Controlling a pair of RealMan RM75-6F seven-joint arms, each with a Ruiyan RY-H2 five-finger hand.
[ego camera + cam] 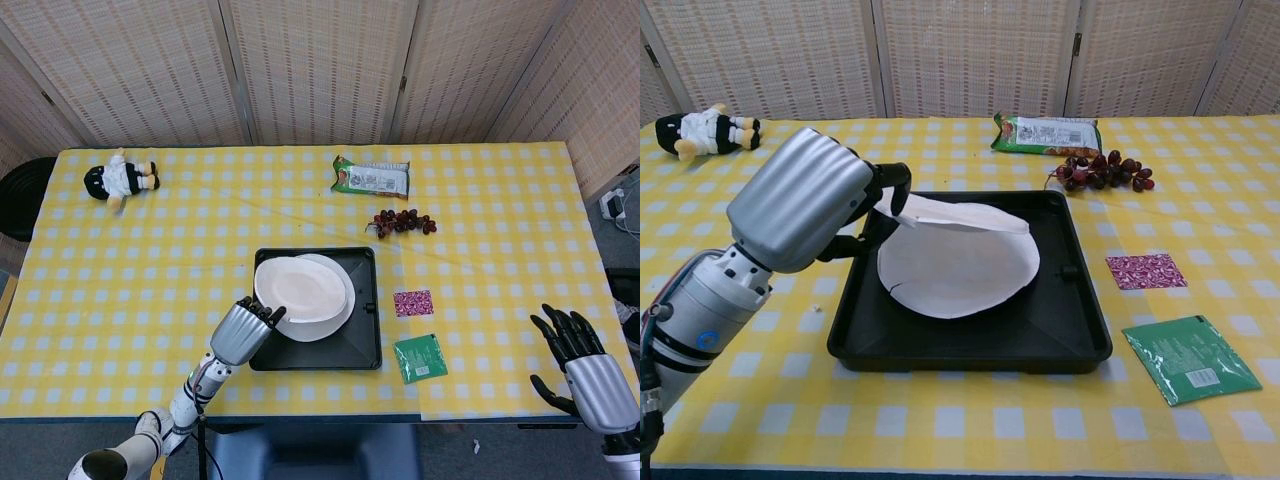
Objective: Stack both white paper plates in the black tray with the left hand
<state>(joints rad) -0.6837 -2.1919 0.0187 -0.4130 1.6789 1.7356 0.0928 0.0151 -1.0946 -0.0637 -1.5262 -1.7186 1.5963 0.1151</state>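
Observation:
My left hand [247, 331] [808, 210] pinches the near-left rim of a white paper plate [298, 288] [958, 213] and holds it just above the black tray [360, 348] [970, 345]. A second white paper plate [340, 315] [958, 270] lies flat in the tray, mostly under the held one in the head view. The held plate hovers a little above the lower plate, tilted slightly. My right hand [588, 372] stands open at the table's near right corner, holding nothing; the chest view does not show it.
A plush toy [120, 180] [705, 132] lies at the far left. A green snack bag [371, 178] [1049, 133] and grapes [403, 221] [1101, 171] sit behind the tray. A pink packet [413, 302] [1145, 270] and a green packet [421, 357] [1186, 357] lie right of it.

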